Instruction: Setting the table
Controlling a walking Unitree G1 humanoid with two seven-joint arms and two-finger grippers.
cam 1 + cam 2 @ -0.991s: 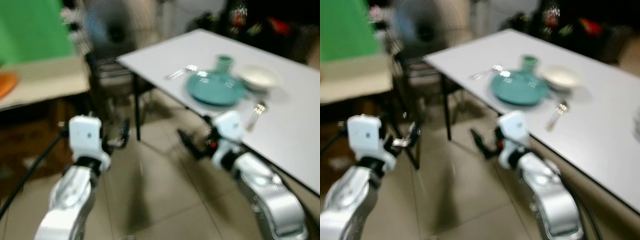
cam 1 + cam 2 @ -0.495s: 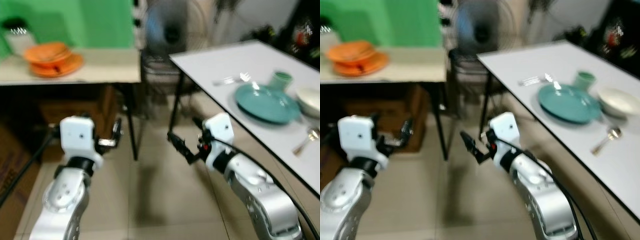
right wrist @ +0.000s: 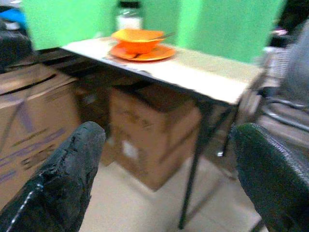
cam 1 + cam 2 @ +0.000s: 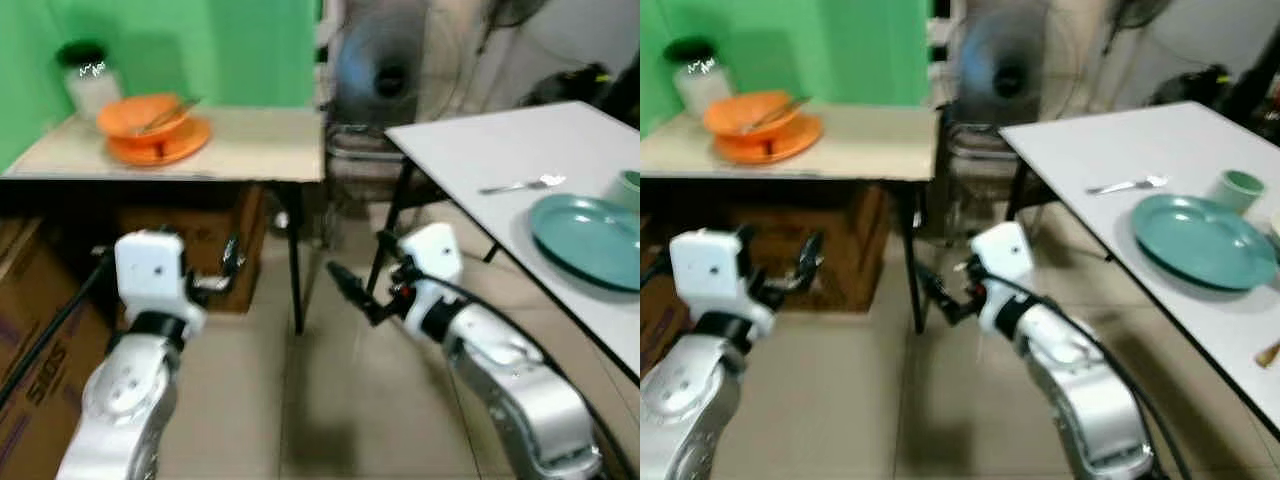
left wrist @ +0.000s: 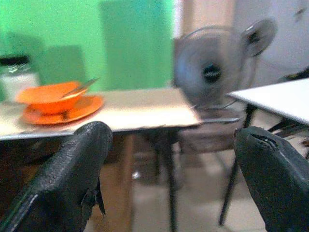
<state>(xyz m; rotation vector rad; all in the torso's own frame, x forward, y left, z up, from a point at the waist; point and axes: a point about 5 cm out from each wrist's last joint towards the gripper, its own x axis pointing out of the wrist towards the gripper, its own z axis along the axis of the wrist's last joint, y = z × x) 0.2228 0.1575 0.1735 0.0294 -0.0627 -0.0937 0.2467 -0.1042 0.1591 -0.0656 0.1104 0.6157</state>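
Green wall backs one beige side table (image 4: 250,150) carrying one orange bowl (image 4: 143,115) on one orange plate (image 4: 160,146), well beyond the spread, empty left gripper (image 5: 169,179) and right gripper (image 3: 164,179), one teal plate (image 4: 1202,240) off right

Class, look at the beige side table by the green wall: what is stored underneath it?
Under the beige side table stand brown cardboard boxes, between its dark legs. Their contents are hidden, and the space further back under the table is too dark to read.
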